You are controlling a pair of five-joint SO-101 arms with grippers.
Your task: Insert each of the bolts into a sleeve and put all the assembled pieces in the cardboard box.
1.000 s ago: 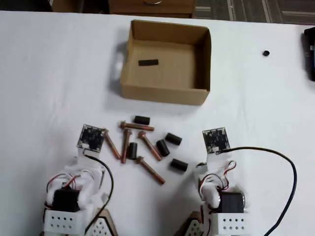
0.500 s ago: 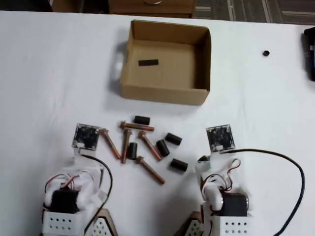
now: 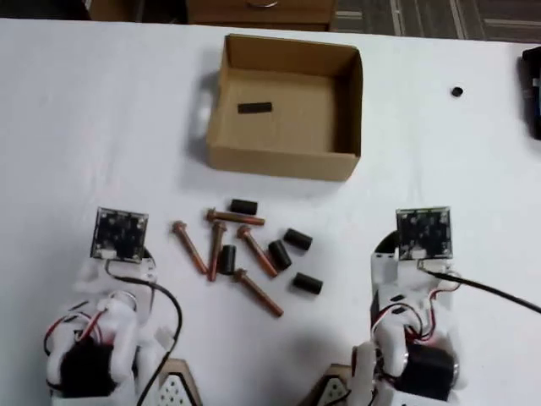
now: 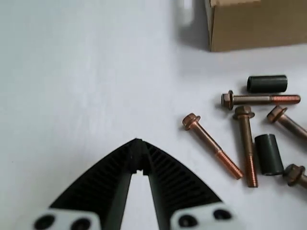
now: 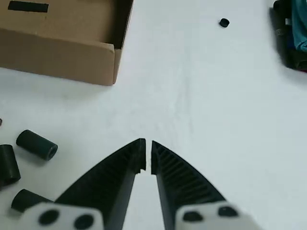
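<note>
High view: a cardboard box (image 3: 283, 161) is shown open-topped on the white counter (image 3: 101, 127), with one flat black piece (image 3: 254, 107) lying on its floor. Five copper-coloured bolts (image 3: 216, 249) and five black sleeves (image 3: 297, 238) are scattered on the counter just off the box's near wall. The bolts are seen lying outside the sleeves, and one sleeve (image 3: 243, 206) rests closest to the box. The left arm (image 3: 110, 279) and the right arm (image 3: 414, 296) are placed farther from the box than the scatter, one at each side of it. A small dark object (image 3: 457, 91) is seen on the counter well off the box's right wall.

In the left wrist view, the left pincer (image 4: 138, 143) is shown with its tips brought together over bare counter. Several bolts (image 4: 211, 146) and two sleeves (image 4: 267, 83) are seen between it and a corner of the box (image 4: 254, 28).

In the right wrist view, the right pincer (image 5: 147, 143) is shown closed to a thin slit over bare counter. Three sleeves (image 5: 37, 144) are seen near it, on the near side of the box's corner (image 5: 72, 57).
</note>
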